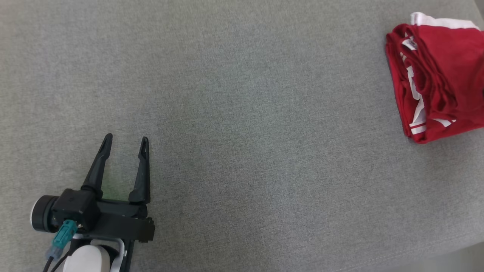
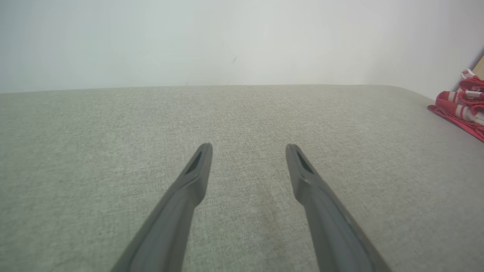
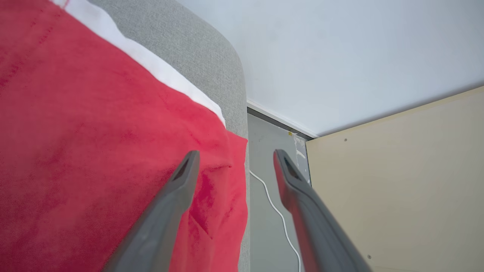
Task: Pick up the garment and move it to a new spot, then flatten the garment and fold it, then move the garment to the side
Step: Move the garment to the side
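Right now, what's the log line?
folded red-and-white cloth garment: on grey fabric surface, right side | left claw: open | right claw: open, at garment

My head camera looks steeply down on the grey cushion (image 1: 242, 113) from well above; the left wrist camera sits low over it, facing the far white wall (image 2: 227, 37). The right wrist camera is very close above the red garment (image 3: 94, 151) at the cushion's right edge — all three views share both.
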